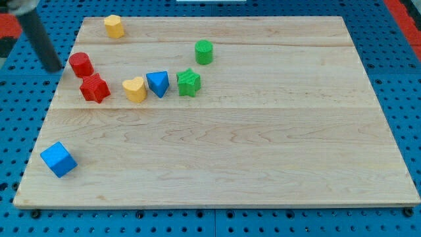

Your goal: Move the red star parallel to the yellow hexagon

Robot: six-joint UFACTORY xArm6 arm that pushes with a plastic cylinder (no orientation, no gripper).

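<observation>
Rod tool comes in from the view's top-left, my tip (55, 68) just off the left rim of the surface (263, 164), at about 9 o'clock of the red cylinder (81, 64) and near it. No jaws on this tool, just a bare rod, nothing pinched or held. Red star (95, 88) sits at 5 o'clock of the red cylinder, touching or nearly so; can't tell which. Yellow hexagon (114, 26) is up near the top edge, at about 1 o'clock of the star, apart from it. Risk: the cylinder lies between tip and star, so a straight push likely drags both. A rightward shove could run the star into the yellow heart (135, 89), with the blue triangle (158, 83) and green star (188, 81) chained behind it. Star is close to the left edge, little margin there. Open room: bare strip between hexagon and green cylinder (204, 51) along the top; blue cube (58, 159) far at 6 o'clock, no issue.
</observation>
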